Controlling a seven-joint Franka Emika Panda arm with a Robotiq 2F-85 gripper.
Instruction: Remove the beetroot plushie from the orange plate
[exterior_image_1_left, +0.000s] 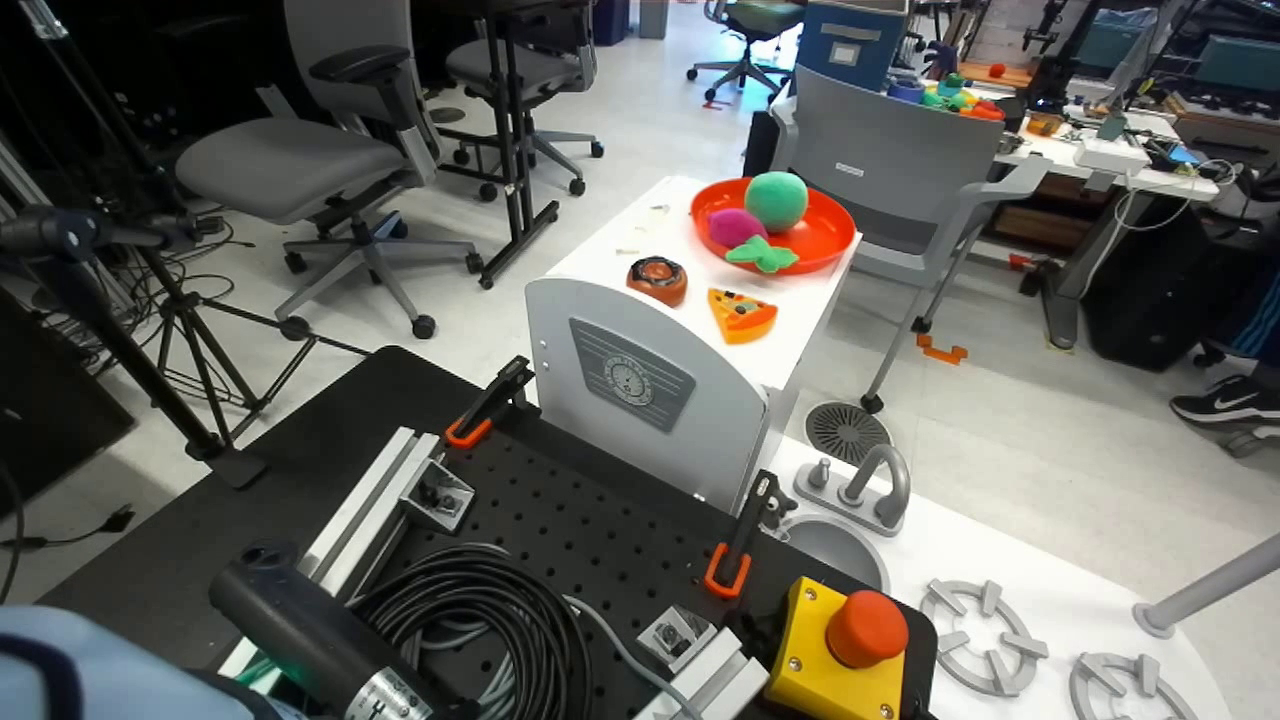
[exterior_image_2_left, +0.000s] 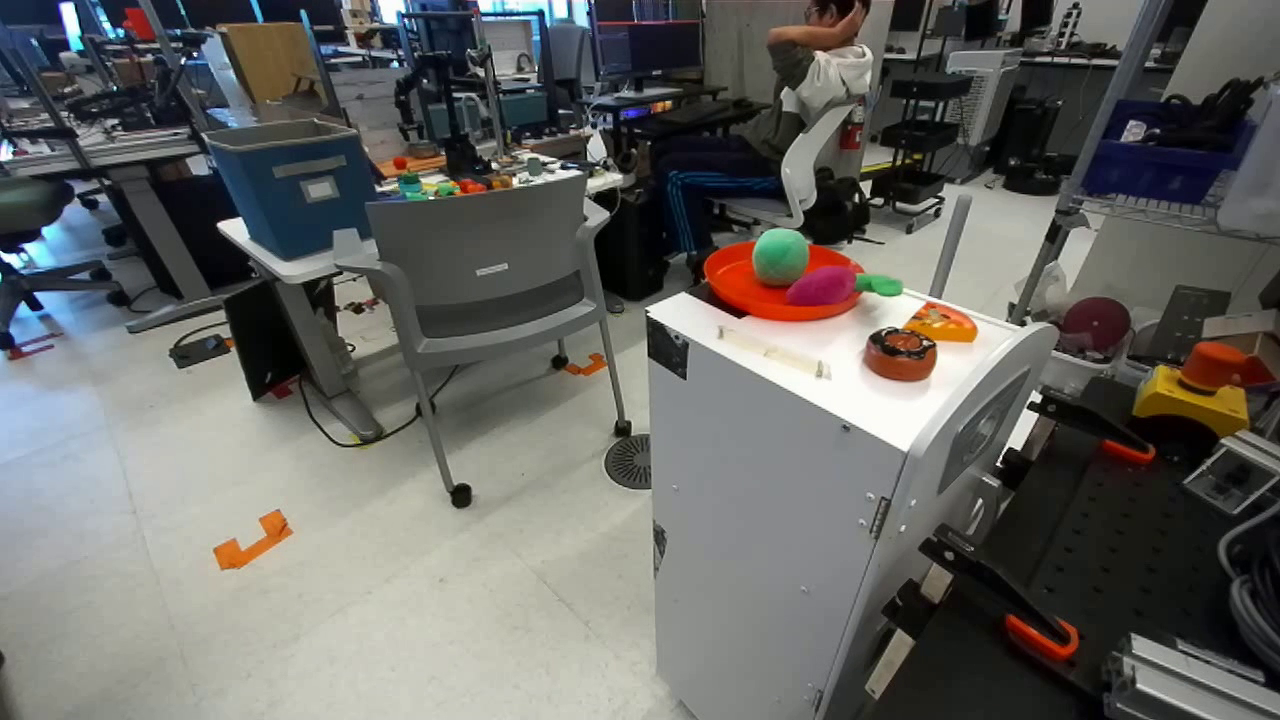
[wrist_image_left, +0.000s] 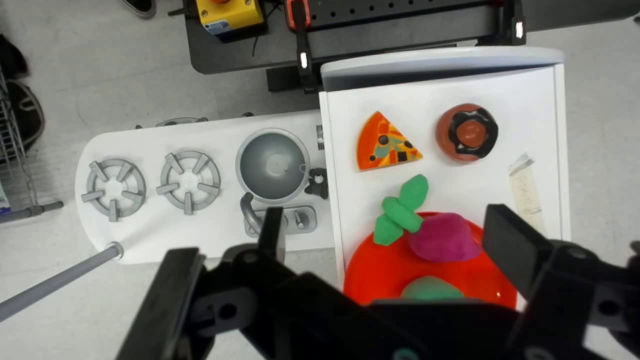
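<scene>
The gripper (wrist_image_left: 387, 227) stands released in the wrist view, fingers spread wide! And there's the beetroot plushie (wrist_image_left: 445, 238), magenta body in the orange plate (wrist_image_left: 372, 275), green leaves (wrist_image_left: 402, 214) poking out over the rim! Just beside it, sharing that plate, a green plush ball (exterior_image_1_left: 776, 202)! Both exterior views put the plate on top of a white cabinet (exterior_image_2_left: 770, 510); there, outside the rim, a toy pizza slice (wrist_image_left: 385, 145) lies near a toy doughnut (wrist_image_left: 465, 133) with dark icing.
</scene>
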